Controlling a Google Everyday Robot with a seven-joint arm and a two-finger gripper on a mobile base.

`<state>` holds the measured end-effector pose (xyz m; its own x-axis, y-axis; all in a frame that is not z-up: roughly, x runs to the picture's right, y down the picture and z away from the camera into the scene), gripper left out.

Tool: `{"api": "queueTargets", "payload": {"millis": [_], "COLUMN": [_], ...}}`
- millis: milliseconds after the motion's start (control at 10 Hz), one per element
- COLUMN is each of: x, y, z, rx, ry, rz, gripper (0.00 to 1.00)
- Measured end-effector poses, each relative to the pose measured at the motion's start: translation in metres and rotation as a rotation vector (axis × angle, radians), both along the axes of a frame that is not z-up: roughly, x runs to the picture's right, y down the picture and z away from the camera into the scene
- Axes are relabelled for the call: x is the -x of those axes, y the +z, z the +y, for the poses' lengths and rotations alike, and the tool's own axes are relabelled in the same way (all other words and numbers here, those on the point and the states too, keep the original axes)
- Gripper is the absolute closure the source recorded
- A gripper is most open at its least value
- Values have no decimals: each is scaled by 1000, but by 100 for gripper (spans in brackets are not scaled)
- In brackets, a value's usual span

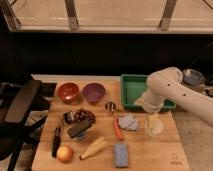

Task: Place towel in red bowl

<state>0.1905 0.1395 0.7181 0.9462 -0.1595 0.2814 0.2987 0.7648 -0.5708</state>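
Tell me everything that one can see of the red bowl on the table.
The red bowl is round, orange-red and glossy, perhaps plastic. It stands upright near the far left corner of the wooden table, with a purple bowl close beside it. Nothing shows inside it. The two bowls do not touch. The claw hangs far from it, well above the table's right side.

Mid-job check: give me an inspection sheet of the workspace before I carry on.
Surface: wooden table, crowded.
Job's things: towel crumpled on the table, right of centre; red bowl at the far left, well apart from it.
Clutter: purple bowl, green tray, grapes, blue sponge, round orange fruit.
Grippers: gripper well above the table, just right of the towel.
Cables: dark cables at the far right, beyond the table's edge.
Surroundings: black chair at left.
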Motion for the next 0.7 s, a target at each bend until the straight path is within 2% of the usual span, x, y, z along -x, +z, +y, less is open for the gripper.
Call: {"api": "queueTargets", "payload": {"millis": [400, 700], "x": [27, 38], "y": [29, 58], "z": [17, 42], "rx": [73, 150], "ry": [45, 78], "rz": [-11, -18], "gripper": [20, 20]}}
